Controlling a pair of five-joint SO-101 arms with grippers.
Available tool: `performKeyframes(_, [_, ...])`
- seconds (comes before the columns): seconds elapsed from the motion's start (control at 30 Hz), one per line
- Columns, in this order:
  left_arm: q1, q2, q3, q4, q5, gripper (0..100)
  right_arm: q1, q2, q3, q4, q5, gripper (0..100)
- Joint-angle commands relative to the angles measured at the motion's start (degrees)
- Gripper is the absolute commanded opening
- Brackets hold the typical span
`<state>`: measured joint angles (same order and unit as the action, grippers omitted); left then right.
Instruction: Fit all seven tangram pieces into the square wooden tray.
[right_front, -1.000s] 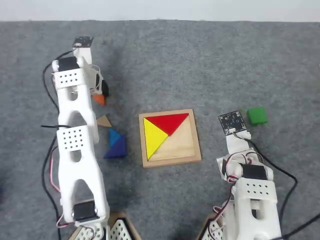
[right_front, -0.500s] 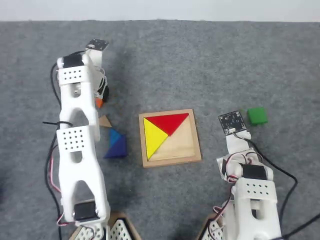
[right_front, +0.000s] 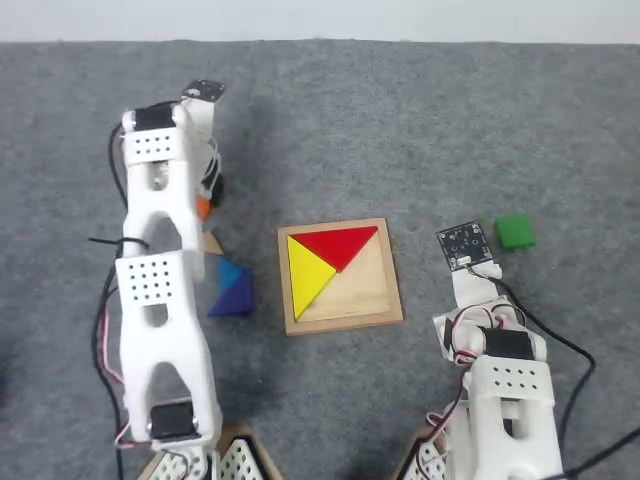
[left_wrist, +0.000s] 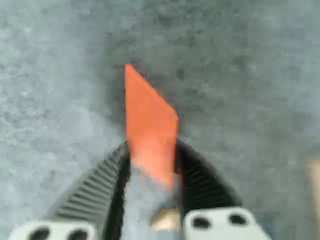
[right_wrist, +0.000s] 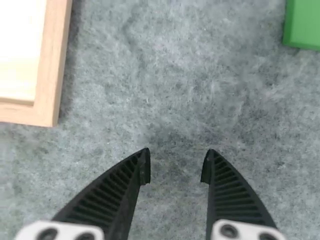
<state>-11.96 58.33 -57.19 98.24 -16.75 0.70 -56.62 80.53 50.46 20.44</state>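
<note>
**The left claw (left_wrist: 150, 152) grips an orange piece (left_wrist: 150, 125)**

The claw pinches the piece by two opposite edges, left of the wooden tray (right_front: 340, 322). The right claw (right_wrist: 175, 167) sits open and empty between the tray and a green piece (right_front: 514, 231). The orange piece looks light, rigid and smooth, so gripping across parallel edges seems safest.

A fuzzy grey mat (right_front: 420, 130) covers the whole tabletop from left to right. A pale strip (right_front: 320, 18) runs along its far edge.
</note>
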Motion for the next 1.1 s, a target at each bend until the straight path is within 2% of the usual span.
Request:
performKeyframes(0.0, [4.2,-16.4,9.7,2.5,2.8,1,-0.6,-1.5,-0.2,-1.1,0.6,19.2])
performKeyframes(0.17, [8.5,-34.5,26.2,1.4,4.0,1,-0.6,-1.5,-0.2,-1.1,0.6,19.2])
performKeyframes(0.27, [9.1,-40.9,33.3,-3.7,4.8,2,-0.6,-1.5,-0.2,-0.8,0.6,19.2])
performKeyframes(0.33, [7.1,-41.3,35.1,-7.9,5.3,4,-0.6,-1.5,-0.2,-0.7,0.6,19.2])
performKeyframes(0.43, [3.2,-37.5,35.0,-12.9,4.7,13,-0.6,-1.5,-0.2,-0.7,0.6,19.2])
performKeyframes(0.53, [1.0,-30.9,34.1,-17.4,0.0,17,-0.6,-1.5,-0.2,-0.7,0.6,19.2])
performKeyframes(0.67, [0.2,-20.7,26.6,-19.2,-6.2,17,-0.6,-1.5,-0.2,-0.7,0.6,19.2])
performKeyframes(0.77, [0.0,-14.1,17.1,-17.2,-9.8,17,-0.6,-1.3,-0.2,-0.7,0.6,19.2])
performKeyframes(1.07, [-0.3,4.2,-11.4,-1.4,-23.6,17,-0.6,-1.2,-0.2,-1.1,0.5,19.2])
